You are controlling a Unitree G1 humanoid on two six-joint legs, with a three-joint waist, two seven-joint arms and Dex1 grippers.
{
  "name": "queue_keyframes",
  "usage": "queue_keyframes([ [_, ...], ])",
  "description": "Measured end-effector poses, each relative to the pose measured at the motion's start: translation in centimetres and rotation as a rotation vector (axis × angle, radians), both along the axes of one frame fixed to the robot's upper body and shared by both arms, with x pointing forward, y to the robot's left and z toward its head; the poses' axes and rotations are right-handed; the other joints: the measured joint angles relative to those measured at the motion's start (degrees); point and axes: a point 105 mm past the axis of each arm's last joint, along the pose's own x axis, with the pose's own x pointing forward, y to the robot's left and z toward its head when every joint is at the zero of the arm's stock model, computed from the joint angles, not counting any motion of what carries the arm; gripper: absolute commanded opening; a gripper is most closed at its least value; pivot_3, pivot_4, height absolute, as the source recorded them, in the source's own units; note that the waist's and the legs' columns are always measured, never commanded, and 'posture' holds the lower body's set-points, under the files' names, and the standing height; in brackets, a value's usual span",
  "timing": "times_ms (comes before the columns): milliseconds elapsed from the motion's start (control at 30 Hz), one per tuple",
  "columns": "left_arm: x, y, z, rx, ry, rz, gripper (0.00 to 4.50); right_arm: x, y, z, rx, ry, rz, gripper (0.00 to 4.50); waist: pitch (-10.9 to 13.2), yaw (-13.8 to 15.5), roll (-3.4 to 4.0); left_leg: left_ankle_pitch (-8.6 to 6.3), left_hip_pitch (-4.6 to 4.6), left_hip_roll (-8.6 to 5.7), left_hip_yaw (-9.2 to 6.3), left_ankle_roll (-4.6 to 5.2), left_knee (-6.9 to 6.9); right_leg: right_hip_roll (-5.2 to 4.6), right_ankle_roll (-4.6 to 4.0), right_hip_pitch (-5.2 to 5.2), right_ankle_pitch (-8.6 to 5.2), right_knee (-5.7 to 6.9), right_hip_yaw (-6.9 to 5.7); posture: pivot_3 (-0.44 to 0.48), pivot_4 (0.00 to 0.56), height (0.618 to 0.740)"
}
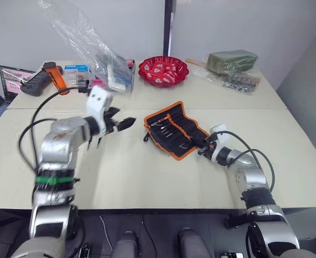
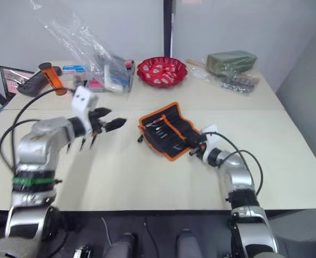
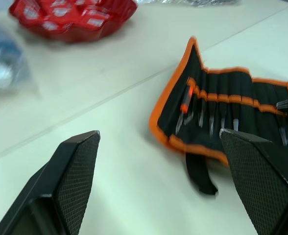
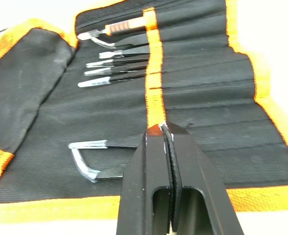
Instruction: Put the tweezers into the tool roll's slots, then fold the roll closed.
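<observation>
Tweezers (image 4: pixel 115 73) sit in the slots (image 4: pixel 207 93) of the roll (image 1: pixel 175 130) mid-table; right gripper (image 4: pixel 162 131), closed on the roll, may be holding it still, while left gripper (image 1: pixel 127 123) hovers wide open.

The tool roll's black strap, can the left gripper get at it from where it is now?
Probably yes. The left gripper hangs open beside the tool roll, and only bare table lies between it and the strap.

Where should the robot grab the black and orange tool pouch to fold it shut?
Probably the tool roll's orange-trimmed end nearest the left gripper, coming from the robot's left. That end lies free and flat, its strap sticking out, so it could be lifted and folded over the tweezers. The right gripper sits shut at the other end.
</observation>
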Motion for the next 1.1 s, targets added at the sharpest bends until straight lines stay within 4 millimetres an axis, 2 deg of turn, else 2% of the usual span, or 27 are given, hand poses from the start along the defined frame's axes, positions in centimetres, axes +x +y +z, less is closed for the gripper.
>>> queue_keyframes([
  [100,-2.1,4.0,0.5,-0.052,-0.049,0.166,4.18,0.2,0.1,0.0,-0.009,0.006,0.012,0.0,0.0,0.0,-0.01,0.0,0.01,0.01,0.02,0.0,0.0,0.0,0.0,0.0,0.0,-0.04,0.0,0.0,0.15,0.74],
  [200,-5.3,7.3,-0.2,-0.046,-0.081,0.3,4.18,0.3,0.0,-0.1,-0.015,0.012,0.019,0.0,0.0,0.0,0.0,0.0,0.06,0.04,0.1,0.0,-0.02,-0.02,-0.02,0.02,0.0,-0.05,0.02,0.0,0.15,0.74],
  [267,-7.9,9.3,-1.9,-0.011,-0.081,0.382,4.18,0.5,0.4,0.0,-0.028,0.008,0.033,0.0,-0.1,0.1,0.0,-0.01,0.11,0.06,0.2,-0.01,-0.05,-0.04,-0.03,0.06,0.0,-0.23,0.04,0.0,0.15,0.74],
  [333,-11.3,11.1,-5.2,-0.009,-0.026,0.472,4.18,0.4,0.4,-0.3,-0.028,0.007,0.042,0.0,-0.1,-0.1,0.05,-0.03,0.26,0.1,0.34,0.02,-0.2,-0.06,-0.08,0.18,0.02,-0.42,0.14,0.0,0.15,0.74],
  [400,-14.4,12.8,-7.7,-0.009,0.022,0.571,4.18,0.4,0.2,-0.4,-0.032,0.009,0.035,0.0,-0.2,0.1,-0.17,-0.03,0.21,0.18,0.3,0.02,-0.16,0.02,-0.13,0.16,0.02,-0.44,0.08,0.0,0.15,0.74],
  [500,-16.7,13.8,-8.6,0.008,0.014,0.637,4.18,0.5,0.1,-0.4,-0.037,0.008,0.03,0.0,-0.2,0.9,-0.28,-0.03,0.22,0.16,0.3,0.02,-0.07,0.0,-0.19,0.27,0.06,-0.49,0.05,0.0,0.15,0.74],
  [600,-18.9,14.0,-9.7,-0.006,0.016,0.683,4.18,0.5,0.1,-0.5,-0.037,0.005,0.032,0.0,-0.2,1.2,-0.3,-0.04,0.34,0.16,0.31,0.01,-0.07,0.01,-0.17,0.41,0.04,-0.54,0.05,0.0,0.15,0.74],
  [733,-19.2,14.1,-9.5,-0.006,-0.024,0.714,4.18,0.6,0.1,-0.6,-0.039,0.005,0.035,0.0,-0.2,1.2,-0.3,-0.04,0.37,0.17,0.31,0.02,-0.07,0.02,-0.18,0.45,0.03,-0.54,0.05,0.0,0.15,0.74],
  [933,-18.2,13.3,-9.8,-0.028,-0.038,0.686,4.18,0.7,0.3,-0.6,-0.038,0.005,0.05,0.0,-0.3,1.0,-0.3,-0.04,0.39,0.17,0.31,0.02,-0.12,0.03,-0.18,0.43,0.03,-0.54,0.05,0.0,0.15,0.74],
  [1033,-16.6,13.5,-9.7,-0.046,-0.038,0.711,4.18,0.8,0.2,-0.6,-0.041,0.006,0.049,0.0,-0.3,1.1,-0.3,-0.04,0.38,0.17,0.29,0.02,-0.09,0.03,-0.17,0.44,0.03,-0.54,0.04,0.0,0.15,0.74],
  [1100,-14.6,13.1,-9.0,-0.091,-0.061,0.725,4.18,0.8,0.2,-0.5,-0.048,0.005,0.049,0.0,-0.3,1.3,-0.3,-0.04,0.37,0.16,0.28,0.02,-0.06,0.03,-0.17,0.46,0.03,-0.54,0.03,0.0,0.15,0.74],
])
